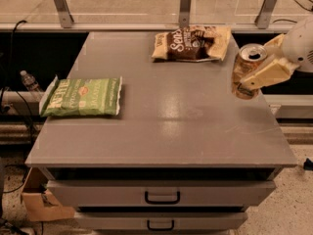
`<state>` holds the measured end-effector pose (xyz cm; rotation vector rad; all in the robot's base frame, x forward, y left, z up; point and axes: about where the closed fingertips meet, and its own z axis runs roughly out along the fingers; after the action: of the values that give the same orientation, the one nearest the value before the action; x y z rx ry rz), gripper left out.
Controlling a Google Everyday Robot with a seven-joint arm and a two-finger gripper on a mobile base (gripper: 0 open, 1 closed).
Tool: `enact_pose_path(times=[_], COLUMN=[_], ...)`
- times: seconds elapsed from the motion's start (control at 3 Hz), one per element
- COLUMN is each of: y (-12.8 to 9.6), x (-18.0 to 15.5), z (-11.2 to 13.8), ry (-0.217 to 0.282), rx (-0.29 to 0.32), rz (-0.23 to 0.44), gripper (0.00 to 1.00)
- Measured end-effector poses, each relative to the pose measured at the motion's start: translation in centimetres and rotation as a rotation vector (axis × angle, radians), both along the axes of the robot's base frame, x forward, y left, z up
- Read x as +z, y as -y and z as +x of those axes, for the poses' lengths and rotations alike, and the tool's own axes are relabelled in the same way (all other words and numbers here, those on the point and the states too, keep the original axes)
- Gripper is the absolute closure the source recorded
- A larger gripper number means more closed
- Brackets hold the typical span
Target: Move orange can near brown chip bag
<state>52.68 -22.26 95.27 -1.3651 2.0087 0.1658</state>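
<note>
The orange can (244,68) is copper-orange with a silver top and is held upright, lifted above the table's right edge. My gripper (258,68) comes in from the right and is shut on the can; one cream finger (266,74) lies across its front. The brown chip bag (192,43) lies flat at the back of the table, up and to the left of the can, with a gap between them.
A green chip bag (81,97) lies on the left side of the grey table (166,126). Drawers with handles (162,198) sit below the tabletop. Metal posts (185,4) stand behind the table. A water bottle (29,81) lies off the left side.
</note>
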Motion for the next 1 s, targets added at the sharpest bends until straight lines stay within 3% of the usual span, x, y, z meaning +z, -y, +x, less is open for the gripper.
enact_pose_path(times=[0.33,0.67,1.0], y=[0.3,0.2,-1.2], x=[1.7,1.6,1.4], z=[0.3,0.3,2.4], ry=[0.031,0.028,0.054], rx=[-0.004,-0.003,-0.010], rz=[-0.003,-0.003,0.026], gripper=[1.00,1.00,1.00])
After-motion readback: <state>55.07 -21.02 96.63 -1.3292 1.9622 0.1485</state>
